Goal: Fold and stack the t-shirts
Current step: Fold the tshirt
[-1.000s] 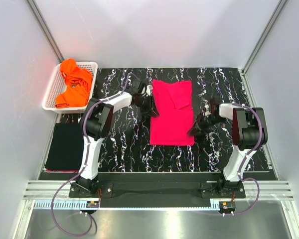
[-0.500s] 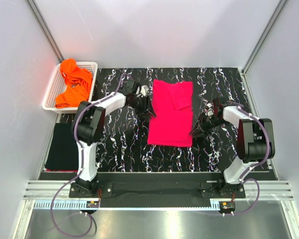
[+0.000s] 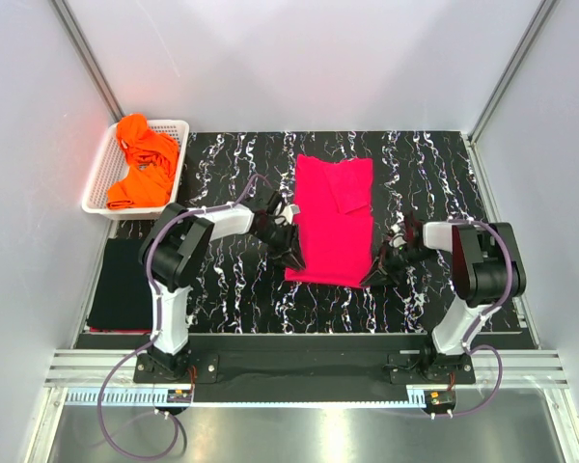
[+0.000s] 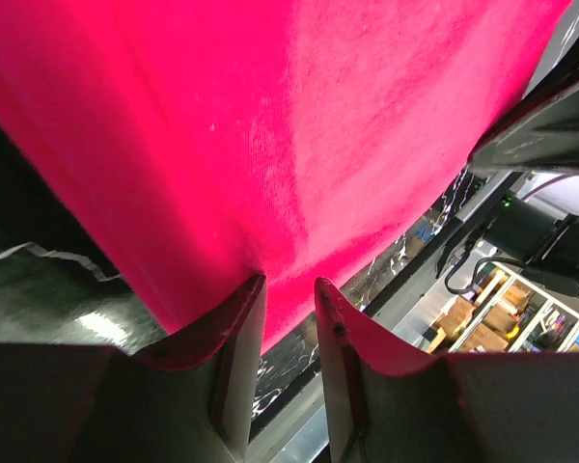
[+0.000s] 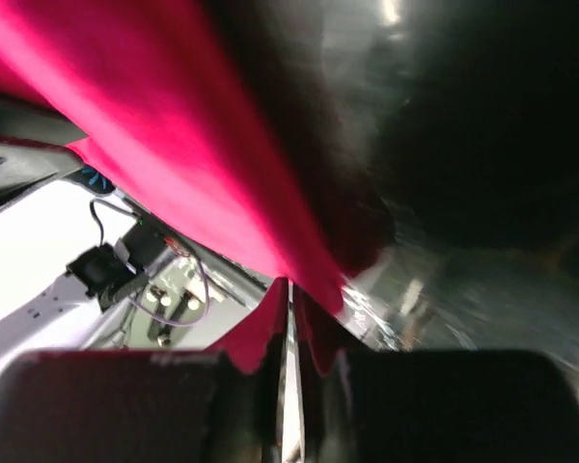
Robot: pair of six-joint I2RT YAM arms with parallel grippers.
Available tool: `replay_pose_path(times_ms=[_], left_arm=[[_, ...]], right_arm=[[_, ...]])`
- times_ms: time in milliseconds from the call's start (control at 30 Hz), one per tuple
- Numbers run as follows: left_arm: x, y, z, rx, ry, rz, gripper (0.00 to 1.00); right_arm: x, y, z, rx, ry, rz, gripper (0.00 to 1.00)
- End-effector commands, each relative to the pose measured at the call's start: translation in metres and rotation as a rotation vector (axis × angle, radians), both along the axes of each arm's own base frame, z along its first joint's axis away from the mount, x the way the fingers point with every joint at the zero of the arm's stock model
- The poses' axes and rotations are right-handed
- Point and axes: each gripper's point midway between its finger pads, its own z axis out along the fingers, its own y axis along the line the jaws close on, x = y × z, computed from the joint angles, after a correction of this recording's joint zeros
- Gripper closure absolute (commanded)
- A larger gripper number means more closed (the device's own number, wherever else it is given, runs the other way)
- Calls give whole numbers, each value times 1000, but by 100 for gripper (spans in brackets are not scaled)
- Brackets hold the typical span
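Note:
A hot pink t-shirt (image 3: 330, 227) lies lengthwise on the mat, with a folded sleeve on its far right part. My left gripper (image 3: 291, 260) sits at its near-left corner. In the left wrist view the pink cloth (image 4: 299, 125) lies spread beyond the parted fingertips. My right gripper (image 3: 372, 278) is at the near-right corner, its jaws almost together on the pink hem (image 5: 289, 285). Orange t-shirts (image 3: 143, 166) fill the basket. A black t-shirt (image 3: 125, 282) lies folded flat at the near left.
The white lattice basket (image 3: 179, 125) stands at the far left, on the black white-veined mat (image 3: 232, 289). Grey walls enclose the left, far and right sides. Both arm bases are bolted to the rail along the near edge.
Both grippers have slid toward me along the pink t-shirt's sides to its near corners. The right jaws have closed on the hem. The shirt's near edge has shifted slightly nearer.

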Motion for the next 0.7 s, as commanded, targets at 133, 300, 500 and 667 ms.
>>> replay_pose_path(times_ms=[133, 300, 500, 667], left_arm=[[-3, 12, 5, 11, -58, -28, 65], [2, 6, 52, -74, -141, -27, 61], [28, 1, 54, -75, -170, 5, 62], [47, 15, 20, -6, -143, 51, 63]], right_arm=[[-1, -25, -1, -111, 34, -95, 88], [11, -23, 36, -88, -77, -98, 85], [49, -14, 52, -14, -177, -112, 80], [95, -16, 37, -32, -187, -105, 78]])
